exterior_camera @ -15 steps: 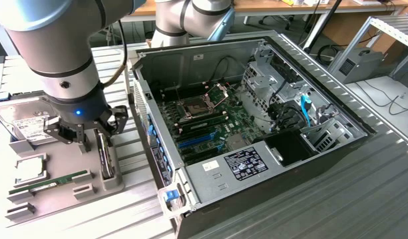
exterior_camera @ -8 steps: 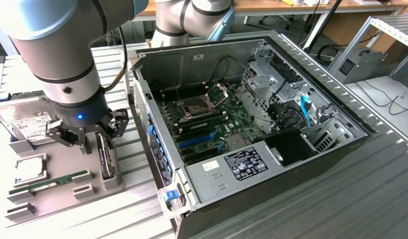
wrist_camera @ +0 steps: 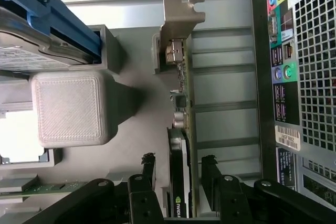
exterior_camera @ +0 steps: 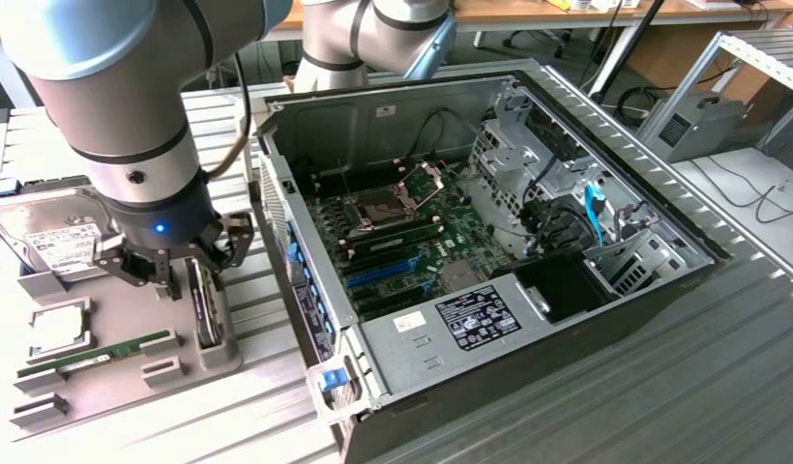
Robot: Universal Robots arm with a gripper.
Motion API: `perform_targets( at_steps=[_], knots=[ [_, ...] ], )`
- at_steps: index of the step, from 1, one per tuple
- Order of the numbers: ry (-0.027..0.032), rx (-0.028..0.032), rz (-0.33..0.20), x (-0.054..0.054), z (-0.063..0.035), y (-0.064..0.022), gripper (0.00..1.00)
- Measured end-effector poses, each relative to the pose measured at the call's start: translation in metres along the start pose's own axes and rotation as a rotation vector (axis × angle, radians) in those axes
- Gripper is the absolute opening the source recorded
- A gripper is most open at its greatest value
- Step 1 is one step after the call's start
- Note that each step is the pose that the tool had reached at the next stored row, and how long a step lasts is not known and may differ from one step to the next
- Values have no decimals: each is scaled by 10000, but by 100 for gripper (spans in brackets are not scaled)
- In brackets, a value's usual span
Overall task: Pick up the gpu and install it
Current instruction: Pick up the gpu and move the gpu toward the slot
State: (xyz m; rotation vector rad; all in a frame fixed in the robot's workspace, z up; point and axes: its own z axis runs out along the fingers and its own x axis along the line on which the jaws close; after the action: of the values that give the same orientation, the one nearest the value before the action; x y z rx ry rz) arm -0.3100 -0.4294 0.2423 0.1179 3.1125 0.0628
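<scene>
The gpu (exterior_camera: 211, 311) stands on edge in a slot of the grey holder tray (exterior_camera: 119, 382), at the exterior view's left of the open computer case (exterior_camera: 500, 242). In the wrist view the gpu (wrist_camera: 184, 129) shows as a thin dark card with a tan metal bracket (wrist_camera: 180, 14) at its far end. My gripper (exterior_camera: 177, 269) has come down over the card's near end. My gripper (wrist_camera: 178, 167) is open and straddles it, one black finger (wrist_camera: 148, 167) on each side. A small gap shows between that finger and the card.
The tray also holds a silver hard drive (exterior_camera: 59, 237), a processor (exterior_camera: 61, 324) and a green RAM stick (exterior_camera: 94, 356). The case lies open with the motherboard's blue slots (exterior_camera: 381, 273) facing up. Its rear port panel (wrist_camera: 304, 77) runs close beside the card.
</scene>
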Motion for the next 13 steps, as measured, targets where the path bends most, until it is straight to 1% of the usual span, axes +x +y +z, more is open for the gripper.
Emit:
perform_targets(
  at_steps=[2, 13],
  knots=[
    [0, -1, 0, -1, -1, -13, 48],
    [1, -1, 0, 1, -1, -14, 48]
  ],
)
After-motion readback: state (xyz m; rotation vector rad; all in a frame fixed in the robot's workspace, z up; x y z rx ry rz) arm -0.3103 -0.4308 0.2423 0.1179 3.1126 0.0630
